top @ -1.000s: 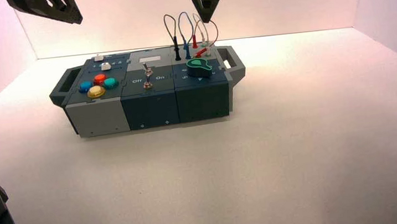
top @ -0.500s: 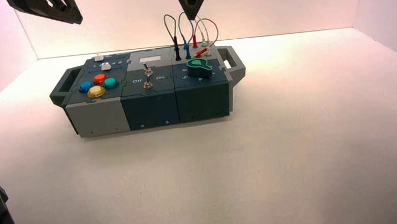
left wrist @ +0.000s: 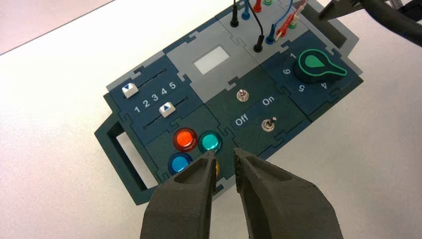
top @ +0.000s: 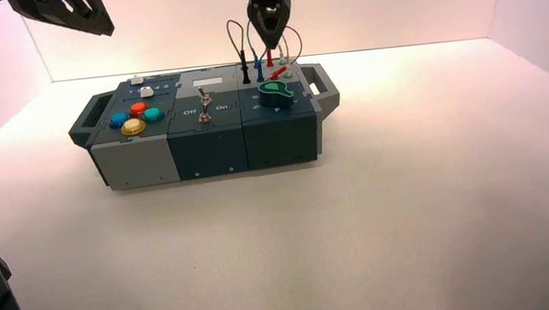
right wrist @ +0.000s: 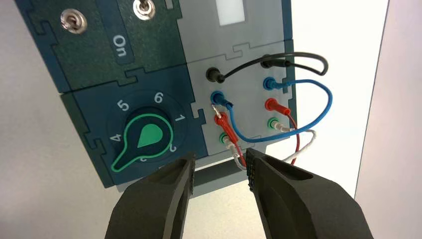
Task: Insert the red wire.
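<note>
And there was the right hand [top: 272, 44], poised above the right-hand part of the box [top: 207, 147], over the rows of plugs, fingers spread wide and pointing down, with nothing between them. The red wire [right wrist: 238, 153] had one end upright in the red socket of the far row. Its other red plug [right wrist: 228, 130] lay tilted over the near row, out of its hole, its bare metal pin [right wrist: 216, 111] showing beside the near blue plug [right wrist: 219, 98]. From that plug the thin lead looped away, passing under the blue wire [right wrist: 326, 112] and close by the white wire [right wrist: 307, 144].

What company it had! The black wire [right wrist: 298, 54], the blue one and the white one all had both ends plugged in, side by side along the pale panel. Just in front of them sat the green-edged knob [right wrist: 148, 137], the hand touching neither knob nor wires.

Over on the left, the left hand [left wrist: 225, 152] hung high above the worktop [top: 282, 254], its fingertips a little apart and gripping nothing. In its wrist view, the four round buttons [left wrist: 184, 139] appeared just past those tips, with the far slider [left wrist: 130, 90] at the 1 end.
</note>
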{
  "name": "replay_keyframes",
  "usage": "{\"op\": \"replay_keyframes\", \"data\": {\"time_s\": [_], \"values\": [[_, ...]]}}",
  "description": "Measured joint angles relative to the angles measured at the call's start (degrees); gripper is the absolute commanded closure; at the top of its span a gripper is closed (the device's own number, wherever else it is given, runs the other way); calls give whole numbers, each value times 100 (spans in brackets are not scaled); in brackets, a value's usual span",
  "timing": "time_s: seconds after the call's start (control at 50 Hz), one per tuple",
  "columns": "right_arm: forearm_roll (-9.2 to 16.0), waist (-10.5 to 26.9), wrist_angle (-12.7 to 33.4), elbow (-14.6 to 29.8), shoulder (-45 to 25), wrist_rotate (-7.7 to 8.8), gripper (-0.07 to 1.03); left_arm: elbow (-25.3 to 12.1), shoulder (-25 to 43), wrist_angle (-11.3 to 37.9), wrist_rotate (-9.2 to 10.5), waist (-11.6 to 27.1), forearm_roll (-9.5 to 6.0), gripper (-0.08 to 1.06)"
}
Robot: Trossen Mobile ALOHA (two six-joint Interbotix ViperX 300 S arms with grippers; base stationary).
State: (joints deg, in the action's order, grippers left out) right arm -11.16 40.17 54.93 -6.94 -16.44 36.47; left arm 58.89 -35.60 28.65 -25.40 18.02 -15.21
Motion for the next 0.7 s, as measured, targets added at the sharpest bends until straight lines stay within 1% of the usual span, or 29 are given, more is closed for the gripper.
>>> {"op": "replay_keyframes", "data": {"time_s": [0.3,0.7], "values": [[-97,-18,-62,70,-264,0,42,9,0,-18,0,0,0,75],[-114,-176,-123,334,-598,0,42,9,0,-44,0,0,9,75]]}}
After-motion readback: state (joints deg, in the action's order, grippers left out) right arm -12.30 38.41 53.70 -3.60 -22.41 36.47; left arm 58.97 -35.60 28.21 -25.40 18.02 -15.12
